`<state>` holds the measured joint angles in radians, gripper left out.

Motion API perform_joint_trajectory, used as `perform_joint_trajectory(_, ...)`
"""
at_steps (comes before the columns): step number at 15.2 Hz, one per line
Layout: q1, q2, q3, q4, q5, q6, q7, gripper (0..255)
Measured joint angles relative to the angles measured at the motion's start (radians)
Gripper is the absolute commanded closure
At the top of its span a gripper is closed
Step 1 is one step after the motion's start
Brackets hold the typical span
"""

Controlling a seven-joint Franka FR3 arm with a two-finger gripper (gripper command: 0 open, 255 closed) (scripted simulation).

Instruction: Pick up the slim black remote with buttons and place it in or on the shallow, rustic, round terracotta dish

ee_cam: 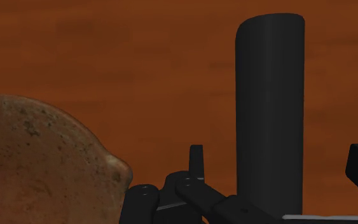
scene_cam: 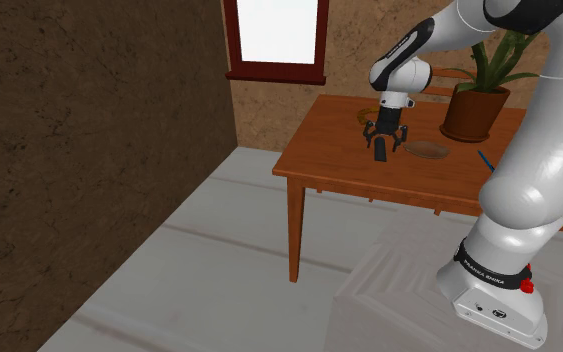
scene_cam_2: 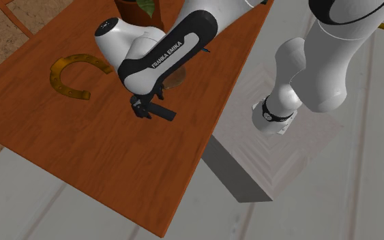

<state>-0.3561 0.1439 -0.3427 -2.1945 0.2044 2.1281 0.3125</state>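
Below all, a smooth, red-brown wooden bench (scene_cam: 339, 150), flat and bare-grained. Near its middle, a shallow round dish (ee_cam: 37, 159) of rough, speckled brown clay. Just beside that, between the open fingers of the black end effector (scene_cam: 383, 138): a slim matte-black remote (ee_cam: 269, 108), slab-like, round-ended, lying flat on the wood.

Remote (ee_cam: 269, 108): plain black.
Dish (ee_cam: 37, 165): mottled orange-brown, pale speckles.
Table (scene_cam: 339, 150): reddish-brown wood grain.
Gripper (scene_cam: 384, 142): all black.
Arm (scene_cam_2: 197, 31): white, dark joints.
Pot (scene_cam: 474, 112): brown; green leaves.
Window frame (scene_cam: 274, 72): dark red.
Floor (scene_cam: 199, 260): pale grey planks.
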Motion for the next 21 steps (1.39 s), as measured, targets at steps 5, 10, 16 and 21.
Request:
perform_joint_trajectory(5, -0.003, -0.008, -0.006, 0.004, -0.004, -0.002, 0.003, 255)
perform_joint_trajectory(10, -0.002, -0.008, -0.004, 0.005, -0.004, -0.001, 0.005, 255)
perform_joint_trajectory(16, 0.002, -0.033, -0.004, 0.019, -0.019, -0.048, 0.016, 255)
perform_joint_trajectory(21, 0.005, -0.073, -0.006, 0.043, -0.039, -0.107, 0.038, 255)
